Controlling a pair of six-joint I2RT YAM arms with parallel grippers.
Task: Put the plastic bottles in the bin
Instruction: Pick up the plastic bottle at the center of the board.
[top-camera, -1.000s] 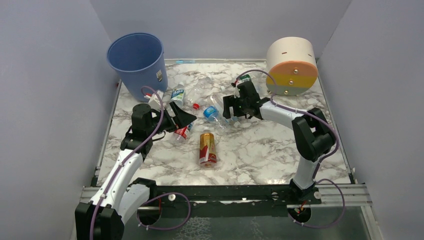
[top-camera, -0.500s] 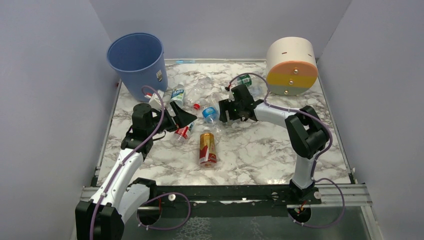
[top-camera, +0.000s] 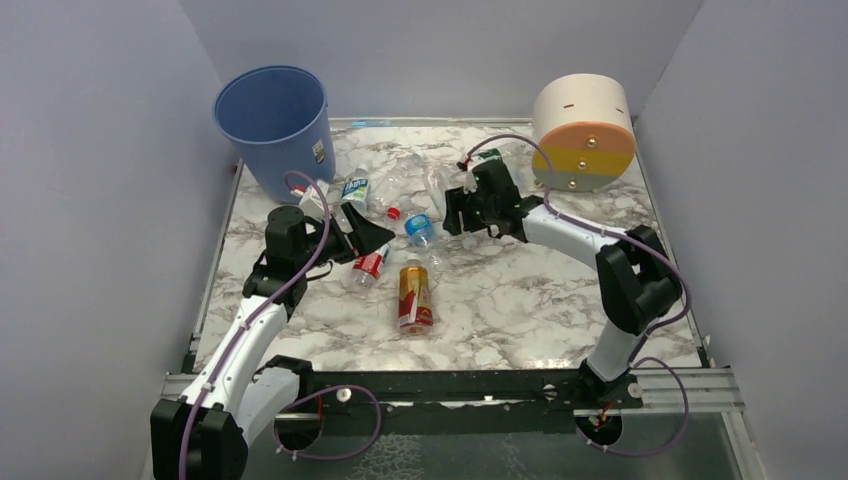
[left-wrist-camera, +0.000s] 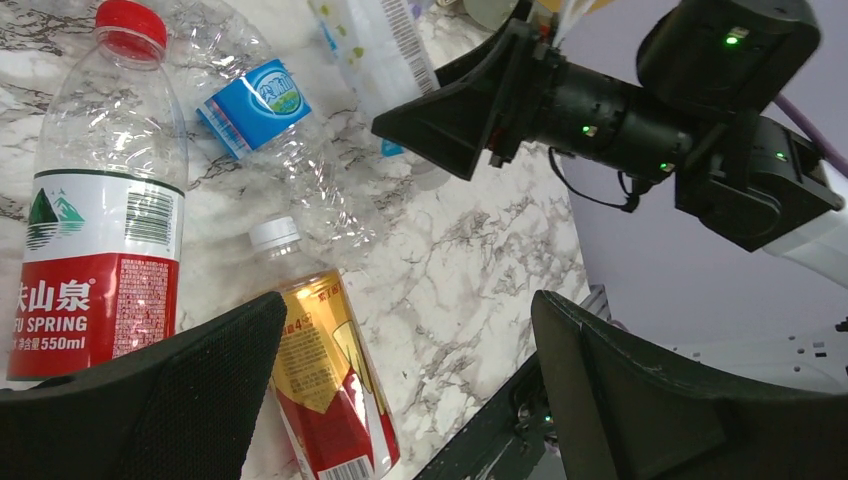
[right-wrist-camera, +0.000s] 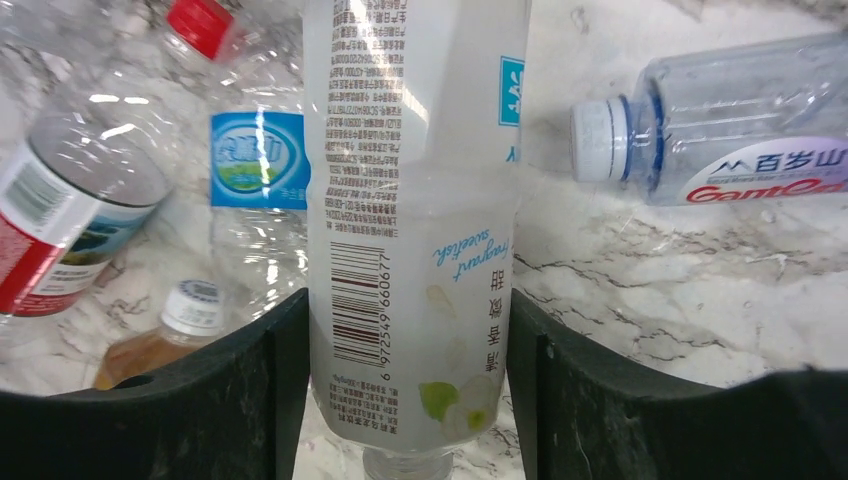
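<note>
White-label bottle (right-wrist-camera: 415, 200): barcode 6972549660677. Clear bottle (right-wrist-camera: 740, 120) right of it: "百岁山". Red-label bottle (left-wrist-camera: 100, 250) left of it: "SPRING 550ml".

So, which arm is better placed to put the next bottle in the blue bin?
Right. The right tool grips the white-labelled bottle, one finger on each side. The left tool is open and empty, although it is nearer the bin.

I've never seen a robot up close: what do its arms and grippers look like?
The left arm and right arm: white links, black joints, a purple cable along each. The left gripper and right gripper: black, two broad wedge-shaped fingers. Green lights dot the right wrist.
</note>
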